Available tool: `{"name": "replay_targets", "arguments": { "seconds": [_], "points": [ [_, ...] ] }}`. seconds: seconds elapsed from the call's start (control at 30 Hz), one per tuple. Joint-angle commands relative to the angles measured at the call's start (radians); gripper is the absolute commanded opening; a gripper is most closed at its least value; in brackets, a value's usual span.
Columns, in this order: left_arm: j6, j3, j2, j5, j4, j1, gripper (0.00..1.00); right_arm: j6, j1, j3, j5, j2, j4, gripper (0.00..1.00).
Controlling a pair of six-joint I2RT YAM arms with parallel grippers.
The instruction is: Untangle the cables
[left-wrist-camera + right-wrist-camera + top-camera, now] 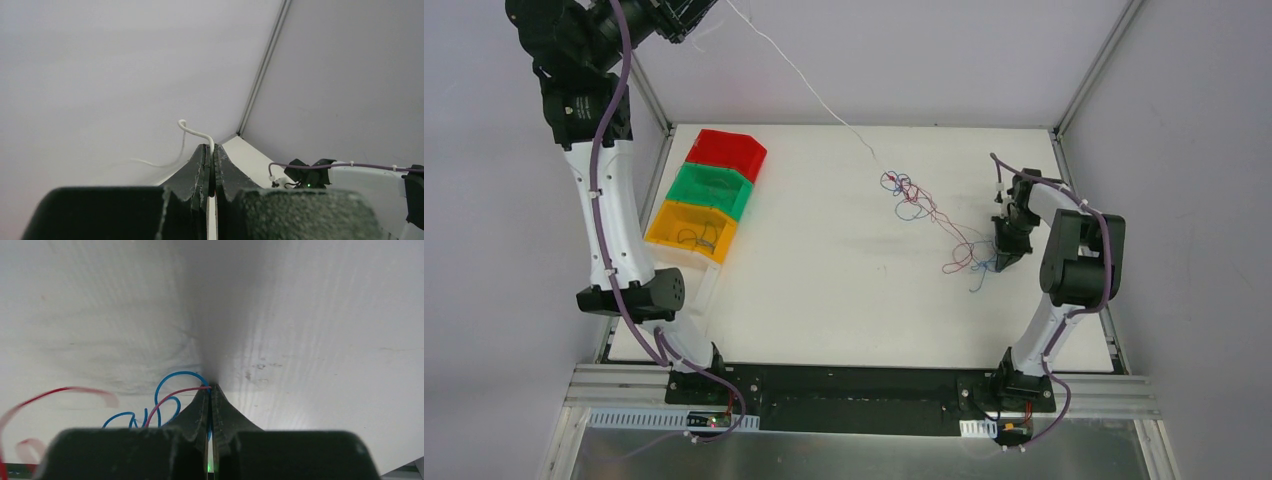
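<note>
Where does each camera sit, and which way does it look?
Top external: above and behind, looking down at the table; left arm and right arm show.
Left wrist: raised high, facing the wall; left gripper pinches the white wire.
Right wrist: low, facing the table; right gripper pinches the red wire, blue wire alongside.
Shared: top and left wrist show the white wire.

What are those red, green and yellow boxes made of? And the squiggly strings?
The red box, green box and yellow box look like plastic: bright, slightly see-through, glossy edges. The squiggly strings seem to be thin wires in smooth red, blue or white plastic coating, since they hold stiff curls instead of lying limp like thread. Their insides can't be seen.
</note>
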Motion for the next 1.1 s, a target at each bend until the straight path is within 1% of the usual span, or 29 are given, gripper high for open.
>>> {"name": "replay_targets", "arguments": {
  "seconds": [0.0, 0.17, 0.2, 0.27, 0.33, 0.37, 0.43, 0.47, 0.5, 0.53, 0.63, 0.7, 0.73, 0.8, 0.87, 0.9, 0.97, 1.07],
  "points": [
    [-0.028, 0.023, -0.027, -0.020, 0.114, 0.023, 0.00, -0.039, -0.038, 0.007, 0.135, 0.050, 0.018, 0.00],
    [-0.065, -0.002, -0.036, 0.009, 0.125, 0.022, 0.00, -0.036, -0.039, 0.030, 0.103, 0.055, -0.018, 0.00],
    [-0.087, -0.010, -0.034, 0.033, 0.135, 0.019, 0.00, -0.039, -0.041, 0.041, 0.072, 0.048, -0.032, 0.00],
    [-0.142, -0.049, -0.038, 0.115, 0.153, -0.018, 0.00, -0.058, -0.041, 0.063, -0.051, 0.024, -0.074, 0.00],
    [-0.124, -0.155, -0.075, 0.215, 0.157, -0.106, 0.00, -0.074, -0.040, 0.088, -0.174, -0.029, -0.113, 0.12],
    [-0.108, -0.237, -0.107, 0.241, 0.158, -0.158, 0.00, -0.085, -0.040, 0.100, -0.234, -0.068, -0.122, 0.27],
    [-0.071, -0.398, -0.164, 0.264, 0.155, -0.239, 0.00, -0.119, -0.039, 0.116, -0.328, -0.145, -0.127, 0.52],
    [-0.064, -0.471, -0.182, 0.267, 0.155, -0.273, 0.00, -0.136, -0.038, 0.127, -0.365, -0.181, -0.128, 0.60],
    [-0.062, -0.531, -0.196, 0.275, 0.154, -0.300, 0.00, -0.160, -0.038, 0.139, -0.392, -0.216, -0.133, 0.66],
    [-0.056, -0.586, -0.207, 0.282, 0.154, -0.326, 0.00, -0.171, -0.037, 0.156, -0.419, -0.230, -0.140, 0.70],
    [0.007, -0.761, -0.256, 0.296, 0.111, -0.388, 0.00, -0.200, -0.028, 0.214, -0.468, -0.251, -0.191, 0.72],
    [0.120, -0.886, -0.310, 0.283, 0.011, -0.400, 0.00, -0.201, -0.011, 0.240, -0.467, -0.246, -0.228, 0.73],
    [0.208, -0.932, -0.334, 0.260, -0.078, -0.396, 0.00, -0.200, -0.002, 0.249, -0.468, -0.243, -0.249, 0.73],
    [0.376, -1.029, -0.387, 0.216, -0.249, -0.362, 0.00, -0.193, 0.016, 0.251, -0.480, -0.239, -0.288, 0.72],
    [0.489, -1.121, -0.431, 0.177, -0.362, -0.307, 0.00, -0.176, 0.041, 0.232, -0.498, -0.244, -0.307, 0.71],
    [0.548, -1.166, -0.450, 0.165, -0.413, -0.277, 0.00, -0.167, 0.055, 0.217, -0.507, -0.252, -0.307, 0.70],
    [0.725, -1.232, -0.483, 0.102, -0.548, -0.246, 0.00, -0.140, 0.104, 0.183, -0.515, -0.266, -0.284, 0.69],
    [0.987, -1.328, -0.505, 0.004, -0.706, -0.245, 0.00, -0.074, 0.191, 0.153, -0.518, -0.265, -0.217, 0.65]
  ]
}}
